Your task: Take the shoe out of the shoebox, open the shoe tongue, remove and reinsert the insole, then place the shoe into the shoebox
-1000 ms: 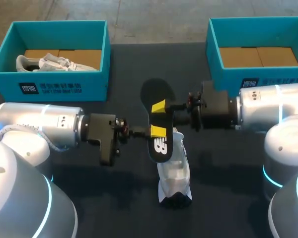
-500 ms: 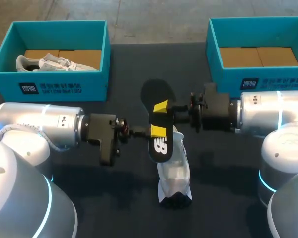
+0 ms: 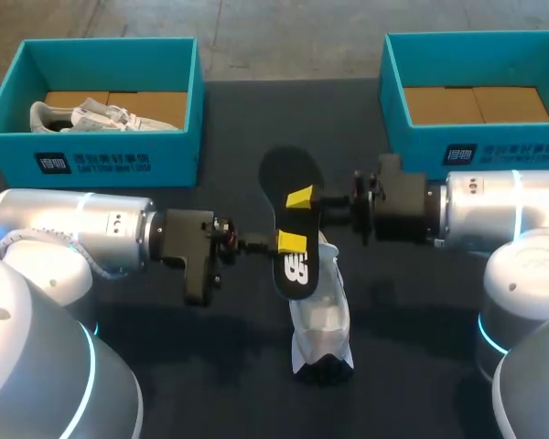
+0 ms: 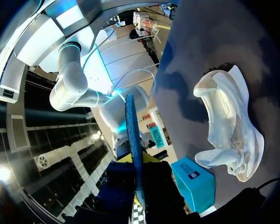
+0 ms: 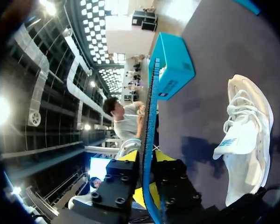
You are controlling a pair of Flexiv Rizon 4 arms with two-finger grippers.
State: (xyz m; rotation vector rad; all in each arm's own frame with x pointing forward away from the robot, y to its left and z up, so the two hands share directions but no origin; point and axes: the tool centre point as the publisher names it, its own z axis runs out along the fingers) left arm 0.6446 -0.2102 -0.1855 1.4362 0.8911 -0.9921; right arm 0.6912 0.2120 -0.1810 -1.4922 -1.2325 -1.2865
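Insole (image 3: 289, 219) aloft, white shoe (image 3: 320, 320) lying on the table just by it, outside both boxes. A clean refit likely means one gripper letting go while the other feeds an end into the opened mouth. The left arm reaches in level, left gripper (image 3: 291, 242) pinching the insole; the right arm mirrors it, right gripper (image 3: 300, 197) pinching farther along.

We are looking at a black insole (image 3: 291, 229) carrying a white logo, its edge showing blue from both wrists. The shoe (image 3: 322, 320) is showing white, with a pale blue mark on its tongue. The left shoebox (image 3: 178, 137) and right shoebox (image 3: 412, 142) are showing teal, with brown cardboard floors and dark labels. The table (image 3: 238, 366) is reading near-black. Our left gripper (image 3: 291, 242) and right gripper (image 3: 299, 197) are showing yellow tips on black bodies.
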